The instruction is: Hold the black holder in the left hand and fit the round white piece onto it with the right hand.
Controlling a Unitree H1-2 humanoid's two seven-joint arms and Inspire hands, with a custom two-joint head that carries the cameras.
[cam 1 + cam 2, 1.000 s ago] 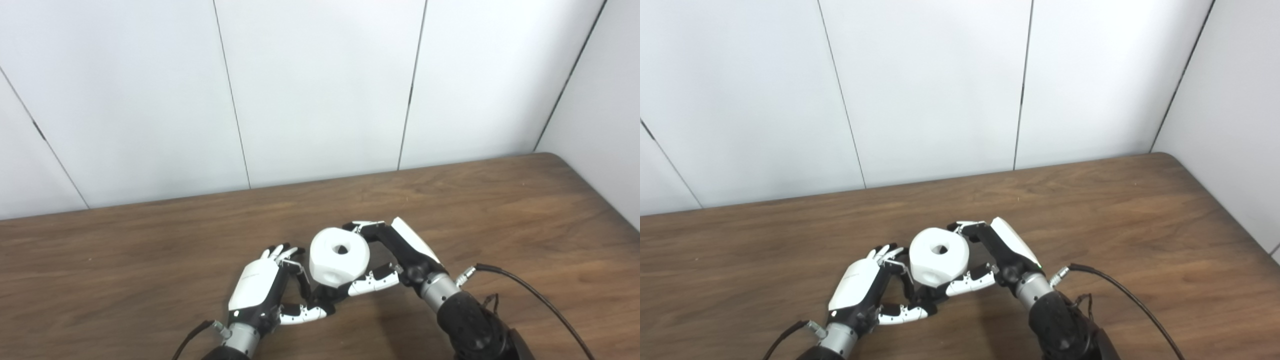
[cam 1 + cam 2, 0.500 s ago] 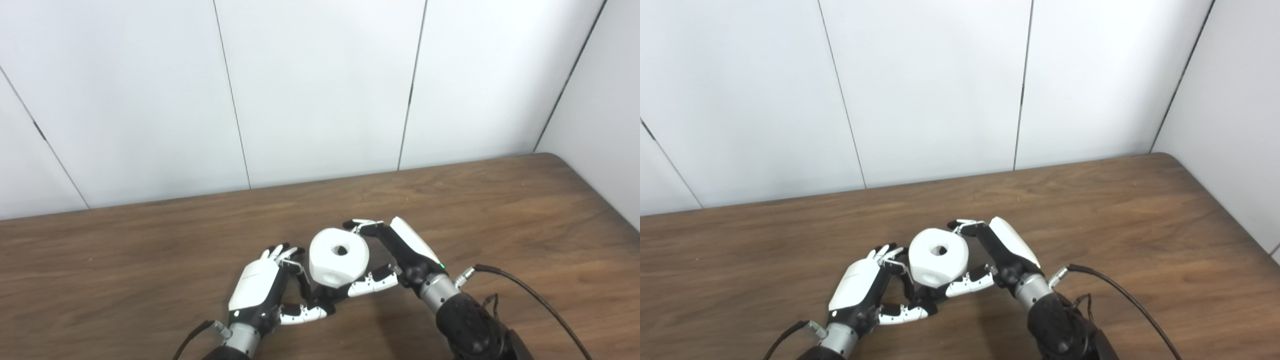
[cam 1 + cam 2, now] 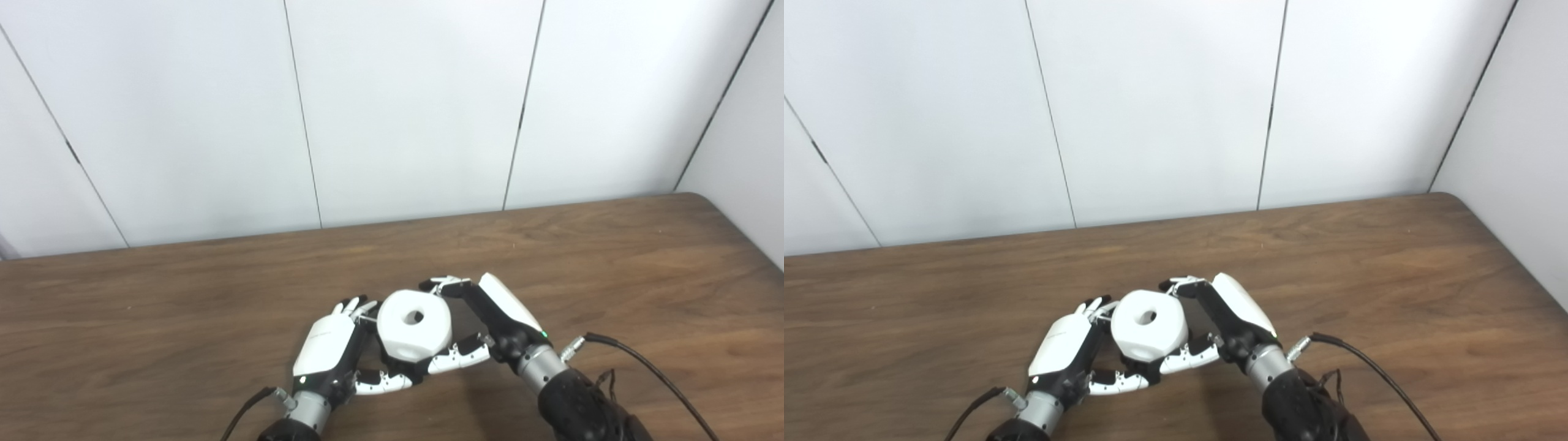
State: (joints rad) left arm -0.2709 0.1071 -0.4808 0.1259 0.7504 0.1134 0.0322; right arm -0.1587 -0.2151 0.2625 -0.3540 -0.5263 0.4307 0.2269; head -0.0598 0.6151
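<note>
Cupping the round white piece (image 3: 414,324) from its right, the right hand (image 3: 490,315) presses it leftward against the left hand (image 3: 334,352), whose curled fingers seemingly clamp the mostly hidden black holder (image 3: 401,369) beneath, above the table (image 3: 612,257).

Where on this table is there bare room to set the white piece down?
Bare wood runs along the table left of the left hand, behind both hands to the wall, and right of the right hand. It is crowded only around the round white piece, and the cable.
</note>
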